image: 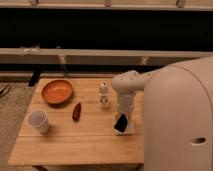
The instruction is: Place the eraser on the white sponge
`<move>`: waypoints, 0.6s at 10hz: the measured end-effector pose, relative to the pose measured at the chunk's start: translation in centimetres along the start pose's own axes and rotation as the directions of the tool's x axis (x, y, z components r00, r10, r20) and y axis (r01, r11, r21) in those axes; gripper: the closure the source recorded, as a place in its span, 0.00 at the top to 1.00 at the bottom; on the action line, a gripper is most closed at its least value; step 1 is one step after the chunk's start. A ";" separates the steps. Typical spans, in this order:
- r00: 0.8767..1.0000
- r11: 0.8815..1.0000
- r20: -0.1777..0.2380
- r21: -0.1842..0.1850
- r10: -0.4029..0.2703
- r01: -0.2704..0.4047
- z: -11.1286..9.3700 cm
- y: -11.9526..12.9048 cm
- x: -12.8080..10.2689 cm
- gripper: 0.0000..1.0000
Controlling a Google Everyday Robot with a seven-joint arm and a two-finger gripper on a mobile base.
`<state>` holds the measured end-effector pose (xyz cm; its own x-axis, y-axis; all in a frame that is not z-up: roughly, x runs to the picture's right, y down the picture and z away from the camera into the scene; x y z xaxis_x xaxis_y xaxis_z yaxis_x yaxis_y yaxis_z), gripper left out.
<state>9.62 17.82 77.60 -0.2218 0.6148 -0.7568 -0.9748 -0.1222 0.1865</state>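
Toward the near right of the wooden desk point(75, 145), the end effector point(121, 118) is pointing straight down and gripping the eraser point(120, 124), which is hanging tilted with its lower end touching or just above the white sponge point(131, 129) lying flat at the desk's right edge. At the near left a white cup point(38, 121) is standing upright, while a slim red-brown object point(76, 111) is lying between it and the arm. Farther back, a small white bottle-like figure point(104, 95) is standing near the middle and an orange bowl point(57, 92) is sitting at the far left.
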 end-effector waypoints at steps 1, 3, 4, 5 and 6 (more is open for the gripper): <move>1.000 1.000 -0.006 -0.001 0.000 0.000 0.2 0.0 0.4 0.00; 1.000 1.000 -0.017 -0.003 -0.001 0.001 0.4 0.2 0.8 0.00; 1.000 1.000 -0.026 -0.002 0.002 -0.002 0.7 0.0 1.0 0.00; 0.999 1.000 -0.035 -0.002 0.004 -0.004 1.0 -0.1 1.2 0.00; 0.999 1.000 -0.048 -0.003 0.009 -0.009 1.5 -0.3 1.4 0.00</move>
<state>9.64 19.89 77.39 -0.2317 0.5752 -0.7845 -0.9728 -0.1301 0.1918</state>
